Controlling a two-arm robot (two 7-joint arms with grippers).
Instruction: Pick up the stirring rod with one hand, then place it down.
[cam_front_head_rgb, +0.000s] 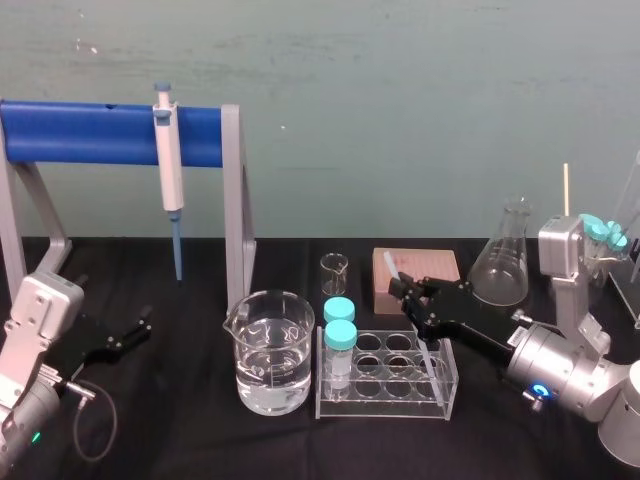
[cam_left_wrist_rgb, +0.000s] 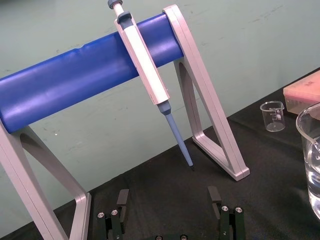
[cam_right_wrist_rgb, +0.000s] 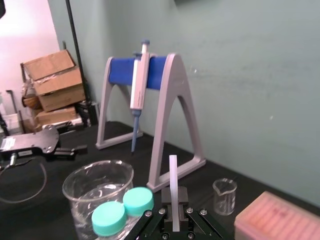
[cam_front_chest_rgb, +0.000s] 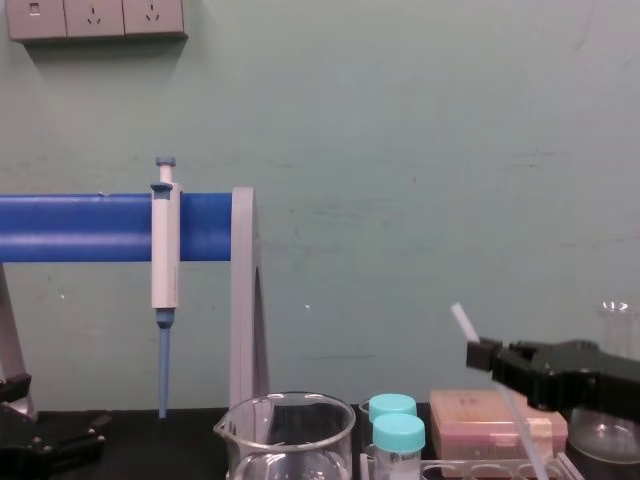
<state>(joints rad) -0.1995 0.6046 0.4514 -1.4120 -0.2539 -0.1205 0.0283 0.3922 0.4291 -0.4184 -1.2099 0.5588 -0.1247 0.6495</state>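
Evidently the pick-up half is still under way and the placing half is left. That is a judgement from where things sit now. On the black table (cam_front_head_rgb: 190, 432) the blue-barred pipette stand (cam_front_head_rgb: 100, 135) takes up the far left, with the water beaker (cam_front_head_rgb: 268, 350) in front of its right leg. The clear tube rack (cam_front_head_rgb: 380, 408) stands just right of the beaker.

The left gripper (cam_left_wrist_rgb: 168, 197) rests low at the near left, well apart from all this, its fingers spread wide with nothing between them.

The right gripper (cam_front_head_rgb: 408, 295) hangs over the rack's far right corner. Its fingers are drawn in almost together, with only the stirring rod (cam_right_wrist_rgb: 173, 185) pinched between them. They hold the rod toward its upper end, so a short stub stands proud above them. The longer part slants down toward the near right, across the rack.

The rod is tilted, not upright. Whether its lower tip brushes the rack or hangs free, I cannot tell. It does not lie on the table, so lowering and release are not yet done.
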